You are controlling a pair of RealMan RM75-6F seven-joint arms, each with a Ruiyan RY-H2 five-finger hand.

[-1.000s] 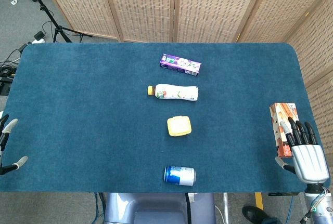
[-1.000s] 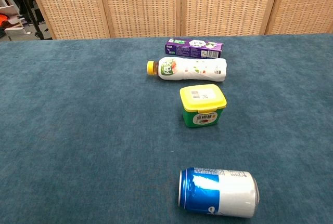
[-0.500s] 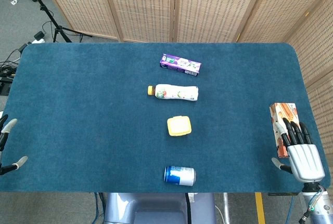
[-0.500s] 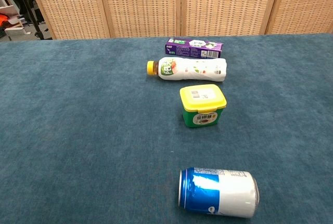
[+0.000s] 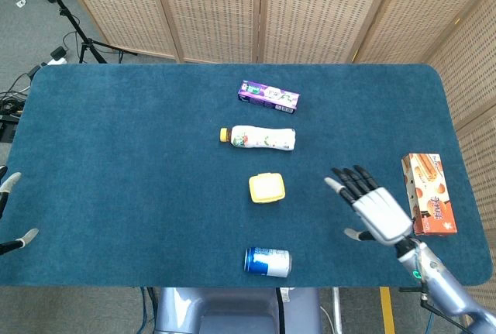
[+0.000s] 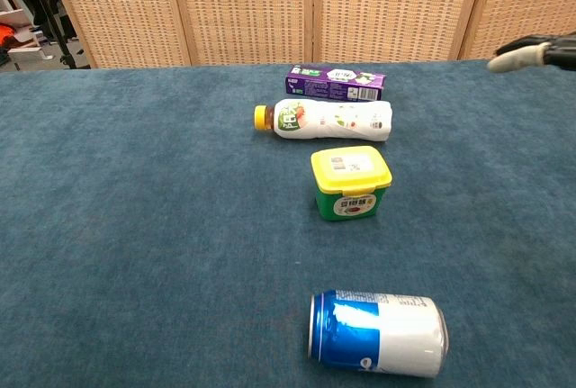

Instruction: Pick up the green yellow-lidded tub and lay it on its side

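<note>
The green tub with its yellow lid (image 5: 266,187) (image 6: 351,182) stands upright in the middle of the blue table. My right hand (image 5: 370,208) hovers to the right of it, apart from it, fingers spread and holding nothing; in the chest view only its fingertips (image 6: 534,54) show at the right edge. Just the fingertips of my left hand (image 5: 11,211) show at the far left edge of the head view, apart and holding nothing, far from the tub.
A white bottle with a yellow cap (image 5: 258,138) (image 6: 328,120) lies behind the tub, and a purple box (image 5: 268,96) (image 6: 336,82) behind that. A blue can (image 5: 268,262) (image 6: 378,333) lies on its side near the front edge. An orange box (image 5: 428,193) lies at the right edge.
My right hand has swung left from beside the orange box at the table's right edge to the space right of the tub. The tub and the left hand have stayed put.
</note>
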